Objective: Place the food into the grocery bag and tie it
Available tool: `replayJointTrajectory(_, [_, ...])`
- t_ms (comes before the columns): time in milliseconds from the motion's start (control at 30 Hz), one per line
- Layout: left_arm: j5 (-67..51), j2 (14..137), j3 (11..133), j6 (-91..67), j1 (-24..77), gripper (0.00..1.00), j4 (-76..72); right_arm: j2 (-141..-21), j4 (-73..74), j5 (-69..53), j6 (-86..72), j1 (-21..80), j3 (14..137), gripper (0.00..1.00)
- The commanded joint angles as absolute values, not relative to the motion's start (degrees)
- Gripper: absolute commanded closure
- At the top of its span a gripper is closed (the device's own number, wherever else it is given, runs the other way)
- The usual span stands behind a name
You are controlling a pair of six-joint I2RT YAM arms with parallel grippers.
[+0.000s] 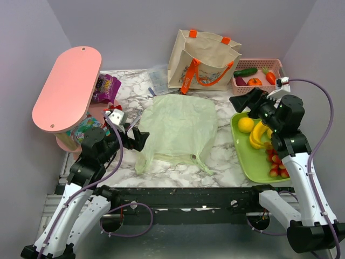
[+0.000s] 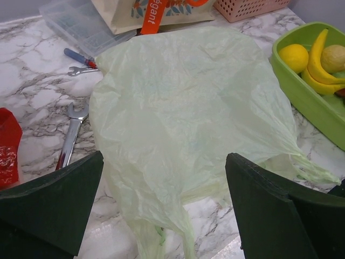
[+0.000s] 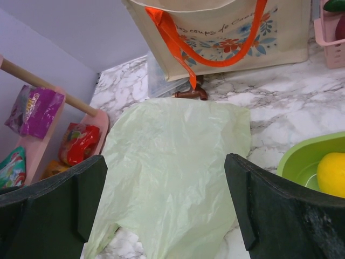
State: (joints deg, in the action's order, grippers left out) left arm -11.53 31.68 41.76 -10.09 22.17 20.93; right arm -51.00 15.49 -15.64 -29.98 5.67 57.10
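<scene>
Bag (image 1: 178, 132): flat, mid-bench, handles at near edge, just right of left gripper (image 1: 143, 139).
Fruit (image 1: 260, 135): in tray (image 1: 250, 163), right edge; right gripper (image 1: 241, 102) nearer, by its far corner.
Jaws: 2 pairs wide apart, empty.

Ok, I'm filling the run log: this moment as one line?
thin pale green plastic bag: lying flat | yellow banana bunch: in lime green tray | left fingers: open, empty | right fingers: open, empty

Canvas tote (image 1: 202, 54), pink basket (image 1: 273, 63), wrench (image 2: 71, 135)
</scene>
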Motion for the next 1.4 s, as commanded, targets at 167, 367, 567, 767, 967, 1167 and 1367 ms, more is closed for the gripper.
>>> replayJointTrajectory(167, [-11.34, 33.75, 42.67, -10.11, 22.66, 0.02, 20.46, -55.06, 26.79, -11.27, -29.89, 5.72, 60.66, 0.00])
replayJointTrajectory(367, [-10.72, 34.14, 43.35, -10.94, 22.76, 0.05, 20.57, -63.23, 30.03, -23.26, -28.35, 6.67, 65.90, 0.00])
replayJointTrajectory(567, [-10.26, 31.37, 42.40, -11.23, 22.94, 0.04, 19.83, -67.30, 25.33, -24.26, -32.14, 13.95, 68.15, 0.00])
replayJointTrajectory(767, [-9.93, 31.87, 47.34, -13.43, 22.94, 0.03, 21.39, -73.59, 22.75, -22.73, -35.02, 21.02, 74.23, 0.00])
replayJointTrajectory(967, [1.34, 38.27, 68.92, -15.73, 22.85, 0.03, 35.18, -83.44, 25.05, -19.85, -38.89, 30.82, 85.76, 0.00])
replayJointTrajectory(1167, [7.40, 41.98, 80.66, -17.62, 22.85, 0.04, 44.46, -88.92, 22.27, -20.08, -43.49, 33.48, 90.92, 0.00])
replayJointTrajectory(1367, [4.89, 37.94, 75.69, -21.42, 22.85, 0.04, 44.80, -92.71, 24.90, -11.11, -41.96, 33.49, 97.65, 0.00])
